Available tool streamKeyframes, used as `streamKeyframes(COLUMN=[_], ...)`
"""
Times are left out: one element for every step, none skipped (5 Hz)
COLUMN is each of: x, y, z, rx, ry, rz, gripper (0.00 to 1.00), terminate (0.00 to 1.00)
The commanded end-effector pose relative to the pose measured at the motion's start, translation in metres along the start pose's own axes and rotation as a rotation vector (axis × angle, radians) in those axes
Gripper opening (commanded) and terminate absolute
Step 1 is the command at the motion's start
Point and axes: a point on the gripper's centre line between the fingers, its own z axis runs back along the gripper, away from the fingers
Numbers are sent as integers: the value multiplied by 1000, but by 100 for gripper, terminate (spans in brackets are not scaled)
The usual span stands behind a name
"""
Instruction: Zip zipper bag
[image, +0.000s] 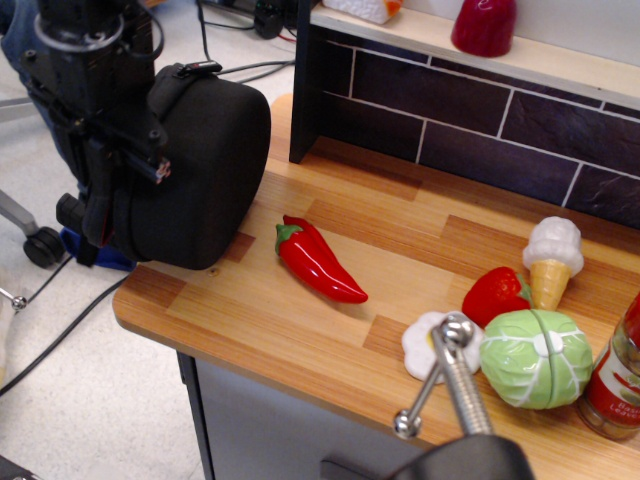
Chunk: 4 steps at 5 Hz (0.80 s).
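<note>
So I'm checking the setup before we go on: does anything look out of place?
The bag stands on edge at the table's left corner, slightly overhanging. Everything else lies normally.

bright, even light from above; soft shadows on the tabletop (330, 330), glare on the red pepper (318, 262), blurred foreground metal rod (455, 385).
</note>
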Motion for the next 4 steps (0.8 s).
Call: streamKeyframes(x=[-32,-34,-24,-8], y=[-15,-20,-29,-35], z=[-20,-36,-60,-78], rx=[-79,-74,-53,-47], ry=[70,72,-8,-125], rz=[-46,-23,3,-30], gripper=[0,0,0,0], terminate=[0,0,0,0])
